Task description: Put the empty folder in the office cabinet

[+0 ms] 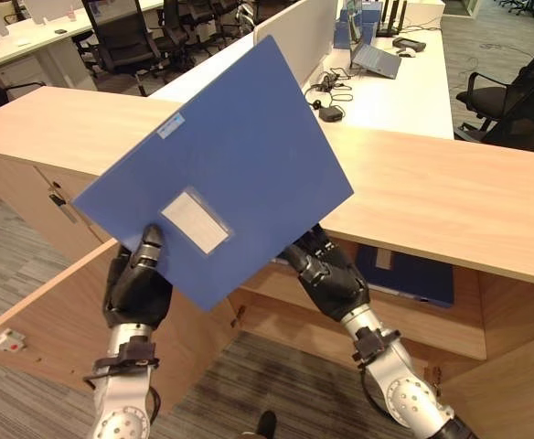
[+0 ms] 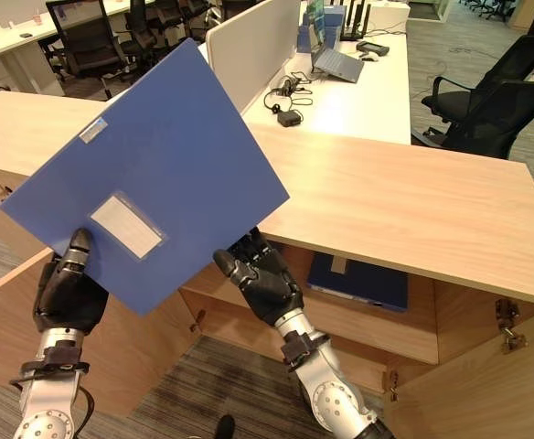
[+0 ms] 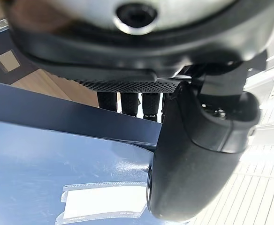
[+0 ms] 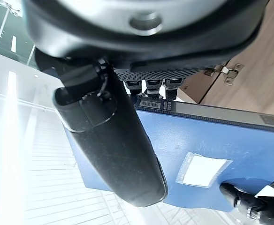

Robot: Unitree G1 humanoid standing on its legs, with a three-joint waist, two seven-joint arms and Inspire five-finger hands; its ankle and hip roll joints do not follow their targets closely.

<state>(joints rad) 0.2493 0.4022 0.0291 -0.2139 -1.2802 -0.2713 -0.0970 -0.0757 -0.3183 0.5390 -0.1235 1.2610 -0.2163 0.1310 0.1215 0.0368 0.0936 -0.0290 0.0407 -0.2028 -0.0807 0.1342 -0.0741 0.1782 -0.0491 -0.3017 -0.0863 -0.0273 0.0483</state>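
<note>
The folder (image 1: 230, 155) is a solid mid blue, with a clear label pocket (image 1: 195, 220) holding a white card and a small pale sticker (image 1: 170, 126) near one edge. The left hand (image 1: 137, 285) and the right hand (image 1: 326, 268) are black. The cabinet (image 1: 450, 197) is light wood grain all over; a second folder (image 1: 411, 276) inside it is darker blue. The carpet (image 1: 276, 375) is grey with streaky stripes. The office chairs (image 1: 514, 91) are black, and the desk (image 1: 400, 87) behind is white.

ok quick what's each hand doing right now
Left hand: shut on the blue folder, thumb on its front face.
Right hand: open by the same folder at its lower right edge.
</note>
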